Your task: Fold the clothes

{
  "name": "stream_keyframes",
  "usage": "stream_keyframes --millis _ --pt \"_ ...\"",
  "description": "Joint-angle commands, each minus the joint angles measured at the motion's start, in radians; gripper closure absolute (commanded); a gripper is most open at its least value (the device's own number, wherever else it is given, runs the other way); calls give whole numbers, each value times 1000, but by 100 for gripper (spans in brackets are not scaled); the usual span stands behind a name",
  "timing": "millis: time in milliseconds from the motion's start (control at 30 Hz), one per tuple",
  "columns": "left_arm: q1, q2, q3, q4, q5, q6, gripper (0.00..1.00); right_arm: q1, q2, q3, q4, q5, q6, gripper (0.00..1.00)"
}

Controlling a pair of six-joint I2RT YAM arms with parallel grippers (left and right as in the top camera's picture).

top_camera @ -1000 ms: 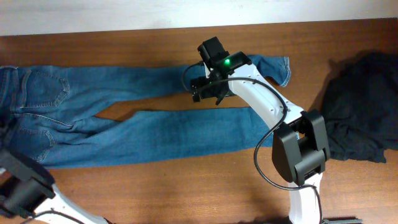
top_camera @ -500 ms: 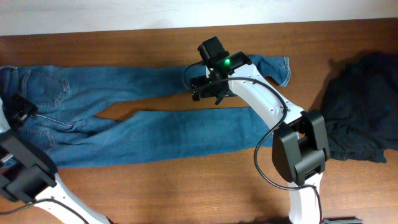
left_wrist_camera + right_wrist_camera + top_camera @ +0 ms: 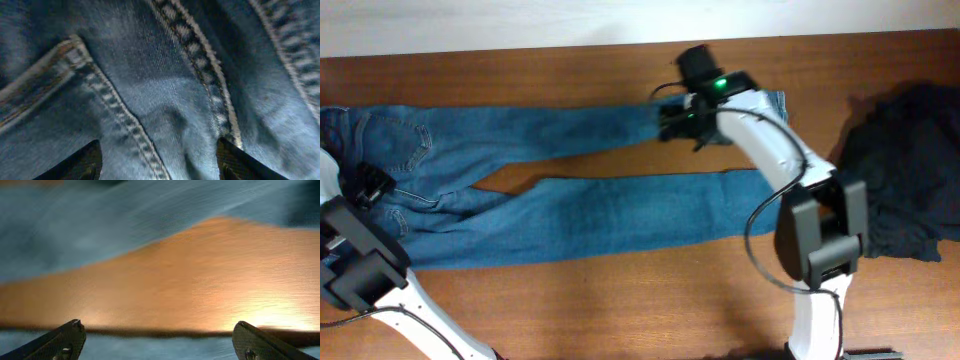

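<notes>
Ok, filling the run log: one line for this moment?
left pincer: open over seat of medium-blue denim jeans | right pincer: open above upper jeans leg | black soft fabric garment: heaped | jeans: flat, unfolded

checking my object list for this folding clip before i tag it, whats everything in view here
jeans: one pair, medium blue, spread flat across the left and centre of the table, waist at the left, legs running right with bare wood between them
black garment: one, black, bunched at the right edge of the table
table: one, brown wood, under everything
wall: one strip, white, along the top edge
left arm: one, white and black, lower left corner
left gripper: one, black, open, over the seat of the jeans
right arm: one, white and black, reaching up from the lower right
right gripper: one, black, open, at the upper jeans leg, holding nothing
</notes>
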Motion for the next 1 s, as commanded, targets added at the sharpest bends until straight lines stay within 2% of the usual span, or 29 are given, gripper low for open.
stream_keyframes --millis 0,233,333,567,767,800,900,967 --pt "3 53 -1 2 -1 16 22 -113 2 11 14 11 19 1" --pt "2 87 -1 0 0 16 22 -254 4 11 58 -52 20 1" --pt "2 89 -1 0 0 16 22 -270 15 11 59 -44 50 1" --pt "2 89 -1 -13 0 16 22 -272 104 10 79 -45 245 1" --pt "2 89 -1 -18 0 16 22 -280 133 10 124 -33 251 1" --pt "2 89 -1 -18 0 16 22 -286 133 10 130 -33 251 2" --pt "2 89 -1 -17 0 16 22 -325 133 10 128 -33 251 25" --pt "2 89 -1 -16 0 16 22 -350 133 10 121 -33 242 33"
